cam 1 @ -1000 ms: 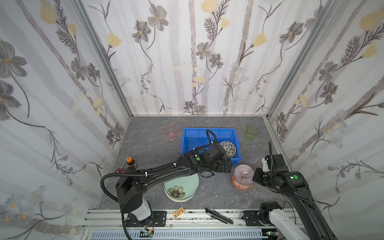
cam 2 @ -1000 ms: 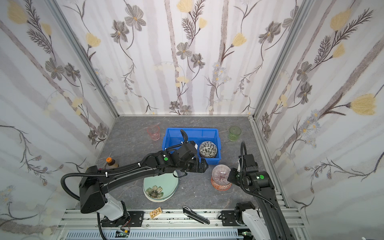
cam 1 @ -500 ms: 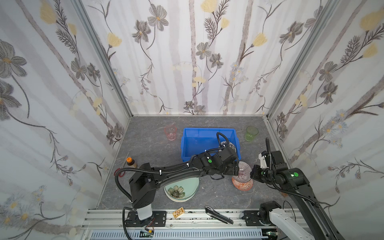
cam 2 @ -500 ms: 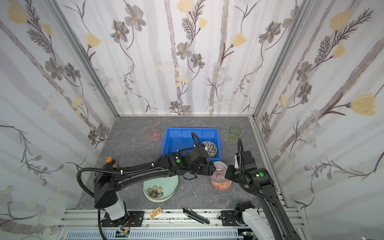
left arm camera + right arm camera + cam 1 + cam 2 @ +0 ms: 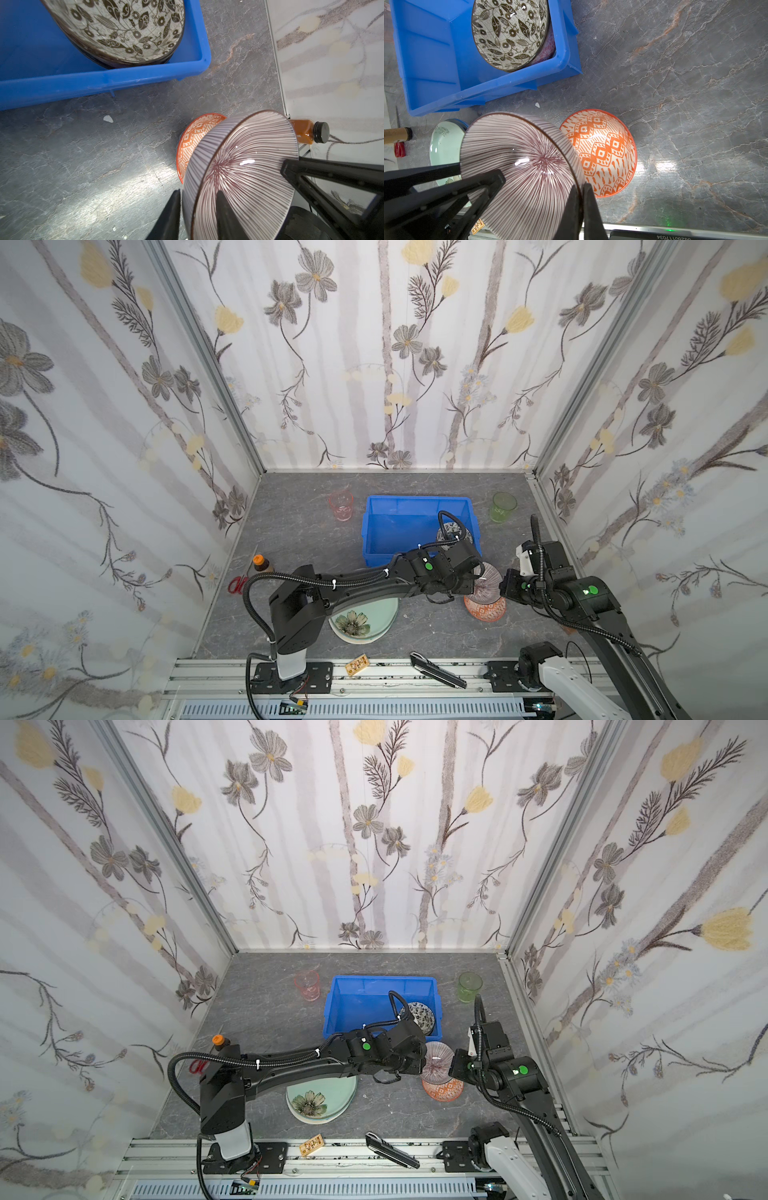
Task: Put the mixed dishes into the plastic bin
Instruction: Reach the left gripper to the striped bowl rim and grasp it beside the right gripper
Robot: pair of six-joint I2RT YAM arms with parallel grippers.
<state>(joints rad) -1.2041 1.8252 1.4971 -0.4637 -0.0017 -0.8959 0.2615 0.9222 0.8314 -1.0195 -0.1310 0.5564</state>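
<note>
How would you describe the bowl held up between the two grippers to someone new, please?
Find the blue bin; off its near right corner, the striped bowl hangs tilted between the left gripper and right gripper, above the orange bowl. Unlike that one's orange diamonds or the black-white bowl in the bin, it has fine dark-red lines fanning from its centre.

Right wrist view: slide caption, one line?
Right gripper pinches the rim of a tilted white bowl with maroon stripes; left gripper straddles the opposite rim, orange-patterned bowl partly hidden behind.
</note>
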